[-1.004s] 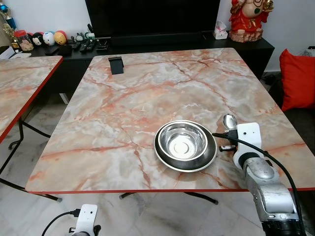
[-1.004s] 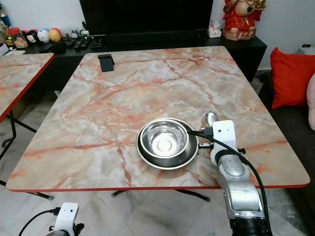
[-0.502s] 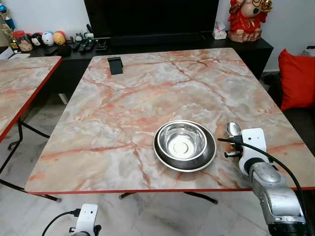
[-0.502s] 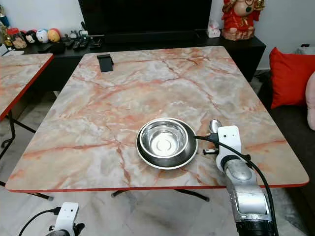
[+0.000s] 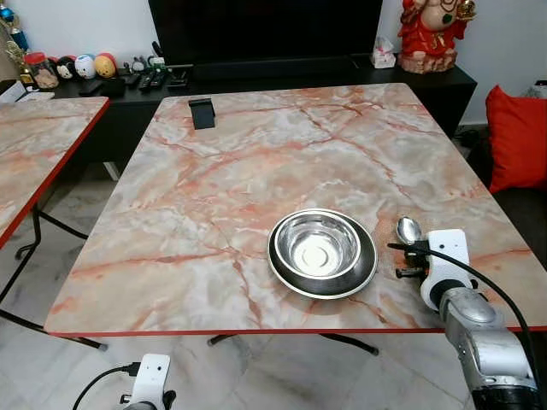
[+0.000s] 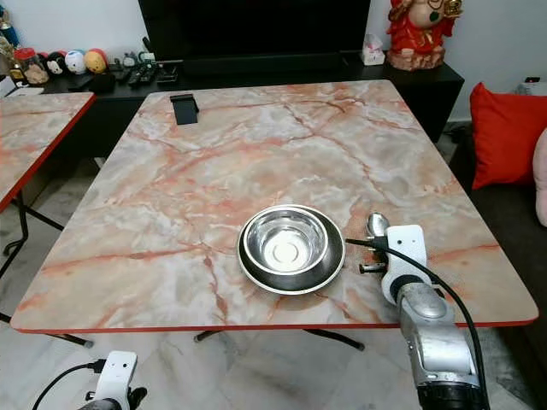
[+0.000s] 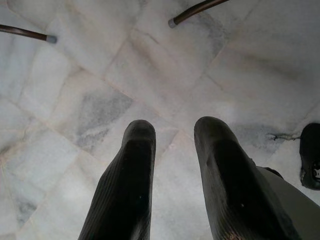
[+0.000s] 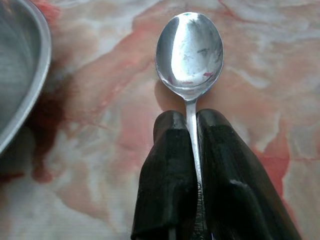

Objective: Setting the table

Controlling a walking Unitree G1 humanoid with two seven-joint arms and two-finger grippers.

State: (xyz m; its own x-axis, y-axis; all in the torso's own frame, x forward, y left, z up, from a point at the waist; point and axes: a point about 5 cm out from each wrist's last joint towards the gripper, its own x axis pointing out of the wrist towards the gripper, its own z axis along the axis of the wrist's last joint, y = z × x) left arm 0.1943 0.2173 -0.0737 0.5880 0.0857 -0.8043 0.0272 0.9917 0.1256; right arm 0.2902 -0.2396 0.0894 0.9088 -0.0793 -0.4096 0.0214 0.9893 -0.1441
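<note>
- R gripper [image 8: 192,150] clamped on the thin handle of a shiny steel spoon [image 8: 189,54]; the black fingers [image 8: 167,165] pinch it from both sides, spoon's bowl sticking out ahead of the tips.
- Change vs 1 s ago: R arm has slid out to the right, away from the dish. The spoon's bowl was near the rim then; now it sits farther off, w/ bare marble between.
- Spoon now low over the pink-veined marble table [image 5: 256,171], just right of the round steel bowl [image 5: 318,245] nested in a dark-rimmed steel plate [image 5: 282,273]. Can't tell if it's touching the top yet.
- Meaning: looks like the spoon is being placed beside the plate, probably v. close to release. Plate + bowl already laid.
- L gripper [image 7: 172,150] hangs idle over the pale marble floor tiles [image 7: 75,75], fingers apart, holding nothing.
</note>
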